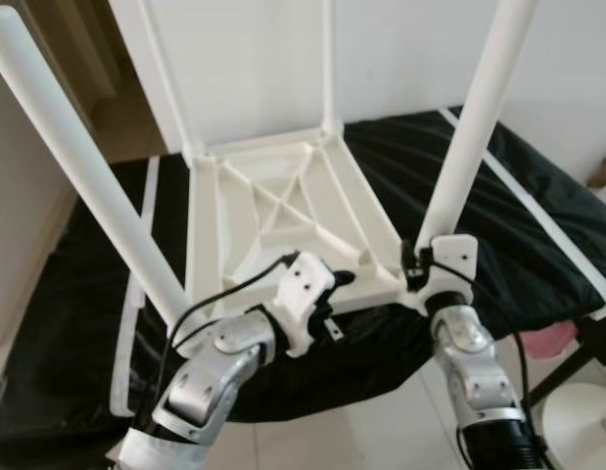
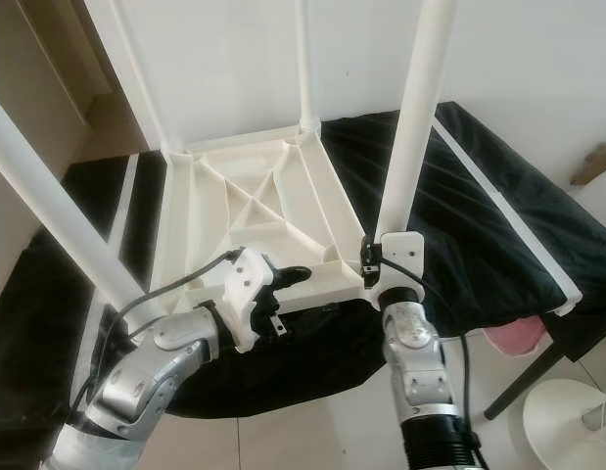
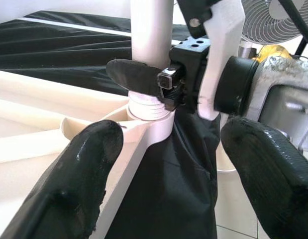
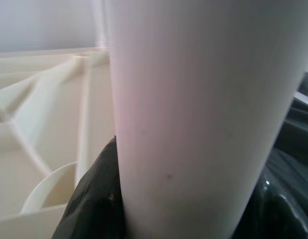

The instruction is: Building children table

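Clamping low on the near-right leg [image 1: 466, 127], the right gripper [image 3: 166, 84] pinches it just above its socket in the upturned tabletop [image 1: 283, 211]; left gripper [image 1: 327, 289] gapes empty beside that corner; light, stiff, slippery plastic, probably; grip near the base.

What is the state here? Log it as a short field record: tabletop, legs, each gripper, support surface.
tabletop: white tabletop lying upside down, ribbed underside up
legs: four white legs standing up from the corners
near right leg: threaded base sits at the corner socket
right gripper: fingers closed around the near right leg at its base
left gripper: open, at the tabletop's near edge, holding nothing
support surface: black cloth under the tabletop
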Robot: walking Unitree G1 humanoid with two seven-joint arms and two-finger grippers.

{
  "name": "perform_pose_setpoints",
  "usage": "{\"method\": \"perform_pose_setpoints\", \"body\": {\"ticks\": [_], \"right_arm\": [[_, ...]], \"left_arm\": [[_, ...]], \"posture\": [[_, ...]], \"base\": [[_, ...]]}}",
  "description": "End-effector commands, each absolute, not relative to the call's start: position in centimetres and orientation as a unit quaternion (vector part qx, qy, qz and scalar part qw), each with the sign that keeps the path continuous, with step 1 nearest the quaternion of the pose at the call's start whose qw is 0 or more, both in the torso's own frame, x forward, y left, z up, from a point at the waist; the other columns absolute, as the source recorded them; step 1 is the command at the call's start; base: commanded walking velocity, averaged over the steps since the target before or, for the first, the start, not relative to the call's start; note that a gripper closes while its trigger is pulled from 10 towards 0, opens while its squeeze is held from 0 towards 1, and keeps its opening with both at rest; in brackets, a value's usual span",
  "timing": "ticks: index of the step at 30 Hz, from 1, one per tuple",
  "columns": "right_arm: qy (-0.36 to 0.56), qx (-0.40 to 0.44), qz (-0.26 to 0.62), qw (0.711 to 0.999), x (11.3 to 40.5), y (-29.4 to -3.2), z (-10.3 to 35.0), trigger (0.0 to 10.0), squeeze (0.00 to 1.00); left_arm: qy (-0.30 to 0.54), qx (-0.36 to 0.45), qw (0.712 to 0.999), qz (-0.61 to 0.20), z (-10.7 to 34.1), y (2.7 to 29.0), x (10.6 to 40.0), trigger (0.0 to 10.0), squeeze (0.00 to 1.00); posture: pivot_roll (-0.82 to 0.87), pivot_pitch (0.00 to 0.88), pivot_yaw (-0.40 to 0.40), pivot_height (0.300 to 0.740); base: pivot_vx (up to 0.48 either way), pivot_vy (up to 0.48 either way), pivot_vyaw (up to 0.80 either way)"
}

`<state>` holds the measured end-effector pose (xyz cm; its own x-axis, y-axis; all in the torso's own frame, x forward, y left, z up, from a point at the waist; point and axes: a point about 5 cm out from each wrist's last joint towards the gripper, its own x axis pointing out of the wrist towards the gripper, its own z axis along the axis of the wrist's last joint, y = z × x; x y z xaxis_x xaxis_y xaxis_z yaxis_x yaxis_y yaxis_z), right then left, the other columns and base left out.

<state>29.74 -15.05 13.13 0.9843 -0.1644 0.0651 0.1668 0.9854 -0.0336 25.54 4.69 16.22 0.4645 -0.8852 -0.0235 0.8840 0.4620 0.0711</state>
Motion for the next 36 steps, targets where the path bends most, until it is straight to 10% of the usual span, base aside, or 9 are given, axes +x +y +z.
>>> {"method": "perform_pose_setpoints", "body": {"ticks": [1, 18, 19, 35, 36], "right_arm": [[0.044, -0.018, -0.153, 0.987, 28.8, -16.0, 10.3, 10.0, 0.00], [0.021, -0.020, -0.122, 0.992, 28.8, -13.8, 11.1, 10.0, 0.00], [0.017, -0.017, -0.115, 0.993, 28.8, -13.9, 11.3, 10.0, 1.00], [-0.060, -0.021, 0.077, 0.995, 28.9, -17.5, 14.0, 10.0, 1.00], [-0.044, -0.024, 0.110, 0.993, 29.1, -17.7, 13.8, 10.0, 0.15]], "left_arm": [[-0.008, 0.044, 0.859, -0.509, 16.1, 4.9, 25.9, 10.0, 0.00], [-0.010, 0.043, 0.856, -0.516, 16.0, 4.8, 25.7, 10.0, 0.00], [-0.010, 0.043, 0.855, -0.517, 16.0, 4.7, 25.7, 10.0, 0.00], [-0.010, 0.047, 0.850, -0.524, 16.1, 4.8, 25.7, 10.0, 0.00], [-0.010, 0.048, 0.849, -0.526, 16.1, 4.7, 25.7, 10.0, 0.00]], "posture": [[-0.04, 0.000, 0.076, 0.740], [-0.03, 0.000, 0.069, 0.740], [-0.03, 0.000, 0.069, 0.740], [-0.04, 0.000, 0.084, 0.740], [-0.04, 0.000, 0.084, 0.740]], "base": [[0.000, 0.000, 0.00], [0.000, 0.000, 0.00], [0.000, 0.000, 0.00], [0.000, 0.000, 0.00], [0.000, 0.000, 0.00]]}}
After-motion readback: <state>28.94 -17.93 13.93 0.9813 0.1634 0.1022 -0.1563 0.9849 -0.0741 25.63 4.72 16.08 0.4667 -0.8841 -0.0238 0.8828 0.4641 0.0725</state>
